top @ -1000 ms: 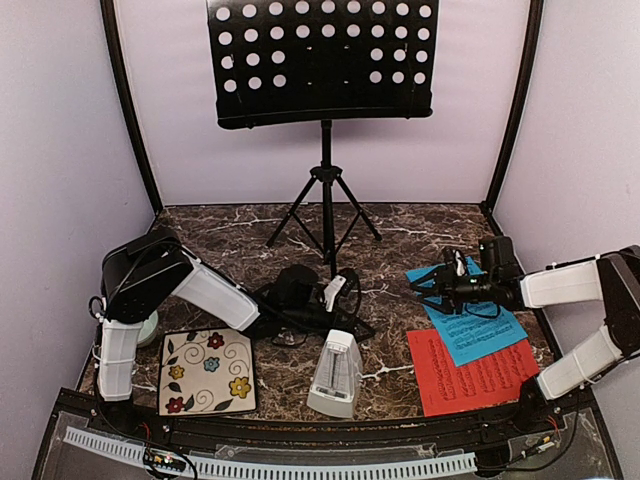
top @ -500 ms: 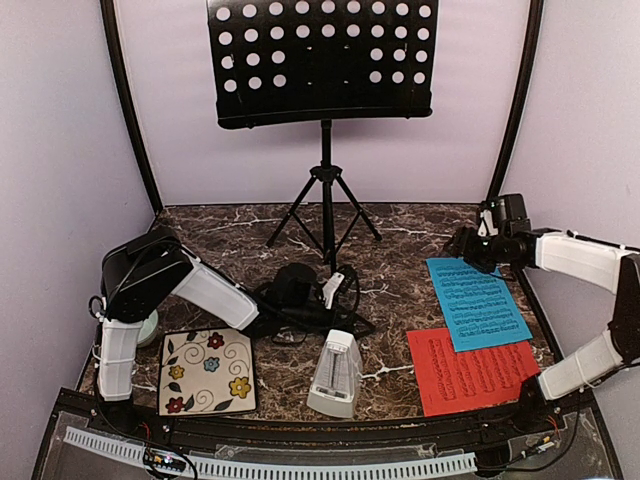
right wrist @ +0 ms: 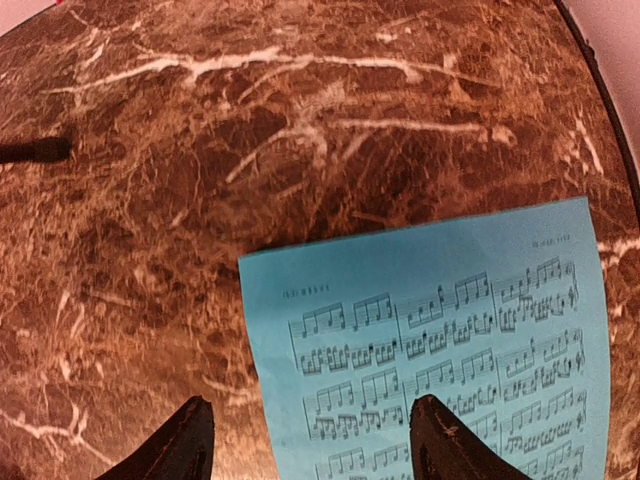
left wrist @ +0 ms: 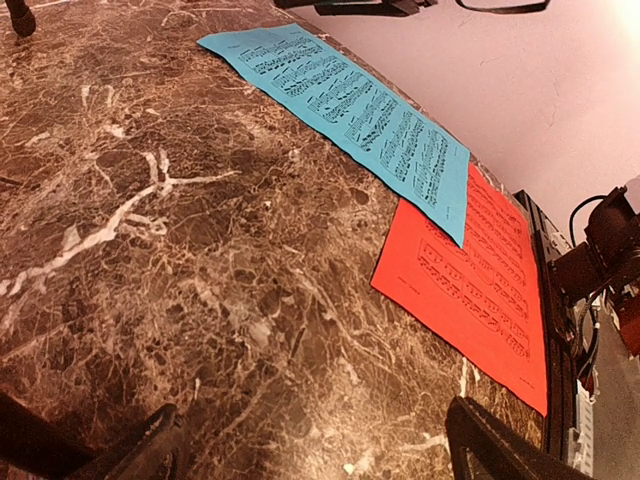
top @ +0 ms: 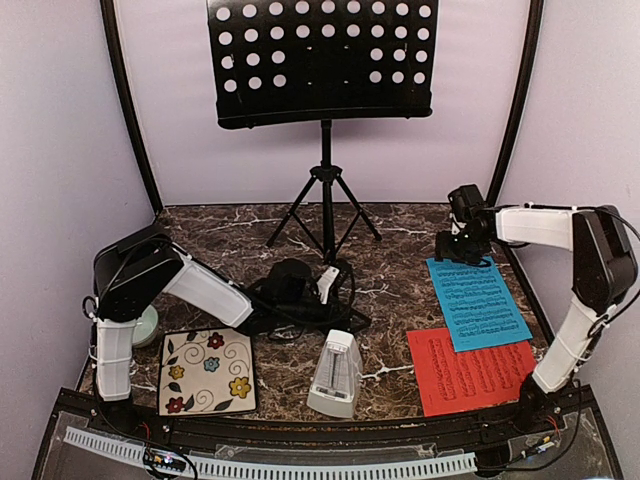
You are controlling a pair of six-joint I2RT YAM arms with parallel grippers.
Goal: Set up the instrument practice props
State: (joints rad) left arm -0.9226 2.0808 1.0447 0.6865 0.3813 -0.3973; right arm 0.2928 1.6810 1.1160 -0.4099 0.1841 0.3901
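The black music stand (top: 322, 62) rises on its tripod (top: 325, 205) at the back centre, its perforated desk bare. A blue music sheet (top: 478, 302) (left wrist: 350, 100) (right wrist: 450, 340) lies flat at the right, its near end overlapping a red sheet (top: 470, 372) (left wrist: 470, 280). The white metronome (top: 336, 374) stands at the front centre. My right gripper (top: 455, 250) (right wrist: 315, 445) hovers open over the blue sheet's far left corner, holding nothing. My left gripper (top: 335, 292) (left wrist: 320, 455) rests low at mid-table, open and empty, facing the sheets.
A flower-patterned tile (top: 207, 370) lies at the front left. A pale green bowl (top: 148, 326) sits partly hidden behind the left arm. Black cables (top: 290, 300) trail around the left gripper. The enclosure's walls stand close on both sides.
My right gripper left the left edge of the blue sheet, near its far end, swung to the back right, then came to its far left corner with wider jaws. The sheet now lies flat. The left arm barely moved.
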